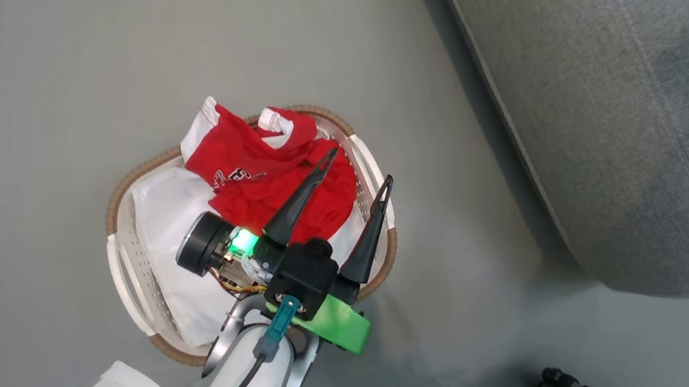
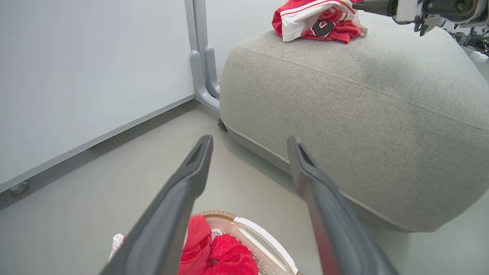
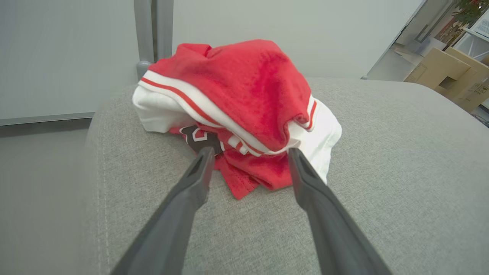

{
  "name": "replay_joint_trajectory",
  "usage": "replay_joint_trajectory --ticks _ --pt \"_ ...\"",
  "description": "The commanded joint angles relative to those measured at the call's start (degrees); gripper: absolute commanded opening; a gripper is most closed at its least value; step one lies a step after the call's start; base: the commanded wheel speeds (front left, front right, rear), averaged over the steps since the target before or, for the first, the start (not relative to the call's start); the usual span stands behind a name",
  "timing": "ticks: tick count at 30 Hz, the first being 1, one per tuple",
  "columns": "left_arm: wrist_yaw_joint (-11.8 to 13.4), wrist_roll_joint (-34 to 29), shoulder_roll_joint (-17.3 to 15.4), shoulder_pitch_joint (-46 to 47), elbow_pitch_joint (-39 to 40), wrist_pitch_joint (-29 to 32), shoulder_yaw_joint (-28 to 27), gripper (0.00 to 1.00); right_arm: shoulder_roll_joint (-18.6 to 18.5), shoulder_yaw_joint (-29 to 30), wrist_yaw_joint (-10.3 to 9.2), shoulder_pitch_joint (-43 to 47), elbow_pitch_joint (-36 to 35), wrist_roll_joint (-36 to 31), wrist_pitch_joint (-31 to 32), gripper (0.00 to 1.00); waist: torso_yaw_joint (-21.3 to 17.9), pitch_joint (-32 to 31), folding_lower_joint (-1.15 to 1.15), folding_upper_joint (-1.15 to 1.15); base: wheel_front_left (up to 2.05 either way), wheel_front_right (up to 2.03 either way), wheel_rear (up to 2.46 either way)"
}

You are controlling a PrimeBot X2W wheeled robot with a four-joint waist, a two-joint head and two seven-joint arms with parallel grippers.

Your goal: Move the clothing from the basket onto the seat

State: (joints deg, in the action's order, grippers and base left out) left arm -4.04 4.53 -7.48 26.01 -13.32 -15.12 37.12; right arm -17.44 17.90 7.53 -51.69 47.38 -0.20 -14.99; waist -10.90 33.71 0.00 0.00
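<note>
Clothing (image 1: pixel 275 176) crumpled in perforated oval basket (image 1: pixel 130 282), left claw (image 1: pixel 361 164) spread empty, right claw (image 3: pixel 250 152) spread over textured seat (image 3: pixel 382 172)

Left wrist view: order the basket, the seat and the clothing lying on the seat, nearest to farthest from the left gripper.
1. basket, right below the left gripper, at the view's bottom edge.
2. seat, ahead and to the right.
3. clothing, up on the seat's top, toward its far side.

White print on the clothing (image 1: pixel 254 165) in the basket (image 1: pixel 124 282) is too crumpled to read.
</note>
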Motion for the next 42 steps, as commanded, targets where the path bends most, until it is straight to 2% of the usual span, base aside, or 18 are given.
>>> replay_joint_trajectory --ticks 1,7,12,17,30,36,42 --pt "0.4 0.82 0.14 -0.8 0.08 -0.05 -0.26 1.0 0.08 -0.34 -0.08 1.93 -1.35 0.05 -0.27 1.0 -0.29 -2.6 0.0 0.0 0.0 0.0 0.0" --pt "1.16 2.05 0.82 -2.02 -0.17 -0.05 -1.68 1.0 0.64 -1.55 -0.07 6.77 -6.41 0.46 -0.28 1.0 1.12 -7.81 0.0 0.0 0.0 0.0 0.0" --pt "2.08 3.31 1.55 -3.44 -0.25 -0.05 -3.93 1.0 -0.39 -3.44 -0.07 8.07 -7.65 0.73 -0.28 1.0 3.64 -12.38 0.0 0.0 0.0 0.0 0.0" --pt "3.31 4.9 2.16 -6.24 0.11 -0.04 -7.64 1.0 0.28 -6.34 -0.07 8.53 -8.9 1.24 -0.28 1.0 6.46 -16.33 0.0 0.0 0.0 0.0 0.0" --pt "5.31 7.45 2.64 -15.18 0.05 -0.05 -20.21 1.0 6.13 -12.82 -0.07 16.94 -15.55 3.77 -0.29 1.0 12.87 -23.86 0.0 0.0 0.0 0.0 0.0" --pt "6.04 8.48 3.17 -20.68 0.94 -0.05 -27.02 1.0 10.5 -15.45 -0.07 23.69 -20.89 1.66 -0.3 1.0 13.64 -26.36 0.0 0.0 0.0 0.0 0.0" --pt "5.11 8.45 3.84 -25.14 1.35 -0.05 -31.64 1.0 13.82 -16.33 -0.07 30.66 -25.16 1.92 -0.29 1.0 13.78 -28.28 0.0 0.0 0.0 0.0 0.0"
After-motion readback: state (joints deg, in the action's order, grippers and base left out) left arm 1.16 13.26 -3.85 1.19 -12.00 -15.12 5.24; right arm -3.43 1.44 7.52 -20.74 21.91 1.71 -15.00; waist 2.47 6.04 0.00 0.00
